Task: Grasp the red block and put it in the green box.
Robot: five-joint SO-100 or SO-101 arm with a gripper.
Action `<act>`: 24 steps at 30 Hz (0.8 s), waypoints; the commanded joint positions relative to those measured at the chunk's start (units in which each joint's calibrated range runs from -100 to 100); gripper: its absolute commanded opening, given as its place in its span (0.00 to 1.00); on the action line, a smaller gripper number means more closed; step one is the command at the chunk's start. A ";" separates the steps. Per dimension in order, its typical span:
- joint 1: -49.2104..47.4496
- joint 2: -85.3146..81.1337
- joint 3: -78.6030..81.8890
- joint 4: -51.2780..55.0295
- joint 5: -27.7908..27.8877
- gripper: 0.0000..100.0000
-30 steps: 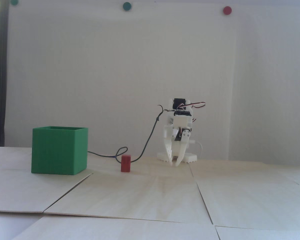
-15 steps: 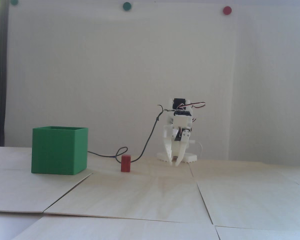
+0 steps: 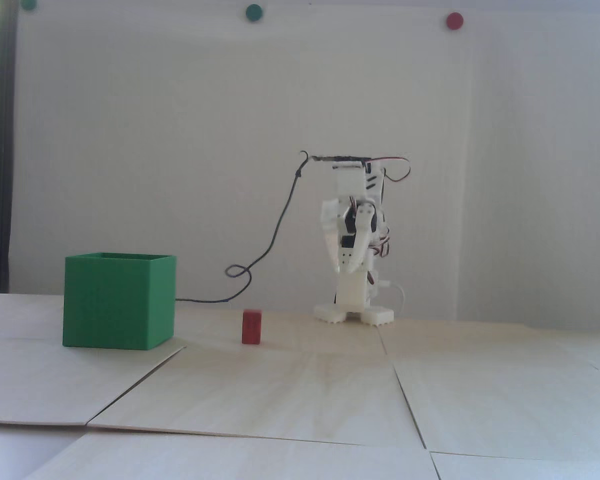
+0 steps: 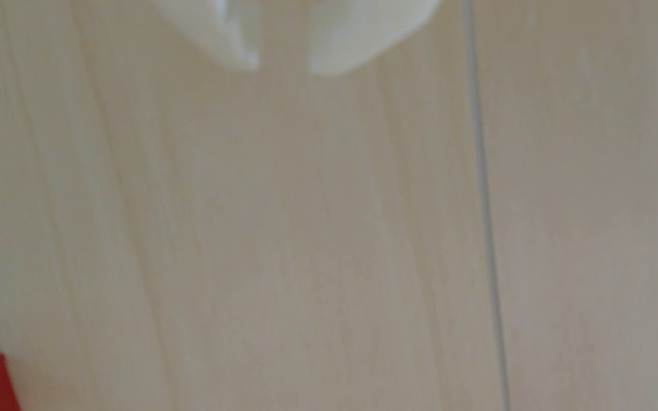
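Red block (image 3: 251, 326) is seen standing untouched on the table (image 3: 330, 390), below and left of the raised pincer (image 3: 349, 267), whose tips are nearly closed on nothing; grasping and delivery to the green box (image 3: 118, 301), farther left, are judged outstanding.

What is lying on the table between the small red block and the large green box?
In the fixed view, only bare pale wooden table lies between small red rectangular block and large matte green box; the dark cable runs behind.

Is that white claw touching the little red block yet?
Apart. The fixed view shows the gripper raised well above the table, with the red block standing off to its left.
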 commanded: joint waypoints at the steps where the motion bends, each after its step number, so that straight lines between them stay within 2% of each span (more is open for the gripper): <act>1: 10.71 32.11 -21.68 -0.44 -5.43 0.02; 5: 17.86 43.95 -27.09 -2.72 -5.85 0.02; 9: 20.60 50.98 -27.89 -7.10 -8.14 0.02; 12: 20.12 55.48 -28.34 -14.61 -9.18 0.02; 16: 18.02 64.64 -28.60 -29.02 -13.19 0.02; 24: 9.34 73.80 -28.60 -30.46 -14.80 0.03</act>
